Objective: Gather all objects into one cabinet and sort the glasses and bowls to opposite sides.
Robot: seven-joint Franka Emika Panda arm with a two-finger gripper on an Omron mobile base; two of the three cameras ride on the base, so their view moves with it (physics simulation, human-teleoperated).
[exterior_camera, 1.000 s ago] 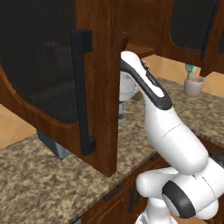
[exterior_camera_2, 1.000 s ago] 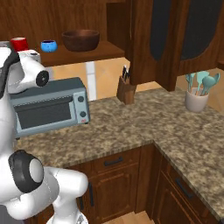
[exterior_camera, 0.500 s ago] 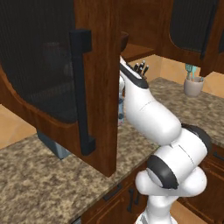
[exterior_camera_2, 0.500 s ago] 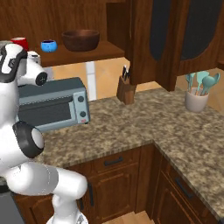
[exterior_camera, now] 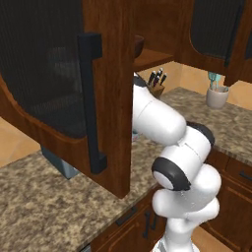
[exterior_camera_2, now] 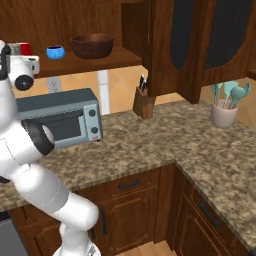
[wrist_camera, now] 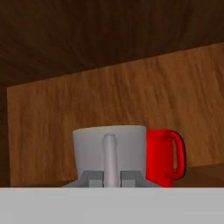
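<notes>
In the hand view a pale grey-beige mug (wrist_camera: 89, 148) stands right in front of me on the cabinet shelf, its handle turned towards me. My gripper (wrist_camera: 110, 177) is shut on that handle. A glossy red mug (wrist_camera: 164, 157) stands close behind it to the right. From the right base view my hand (exterior_camera_2: 22, 70) is at the left end of the shelf (exterior_camera_2: 100, 61), in front of the red mug (exterior_camera_2: 22, 48). The little blue bowl (exterior_camera_2: 55, 51) and the wide brown bowl (exterior_camera_2: 91, 45) stand further right on the same shelf.
The open cabinet door (exterior_camera: 74, 98) with its black bar handle (exterior_camera: 91, 103) hangs in front of my arm. A grey toaster oven (exterior_camera_2: 60, 120) sits on the counter below the shelf. A knife block (exterior_camera_2: 144, 102) and a white utensil pot (exterior_camera_2: 223, 112) stand further right.
My arm has folded and swung in behind the open door, and the hand has stayed at about shelf height.
</notes>
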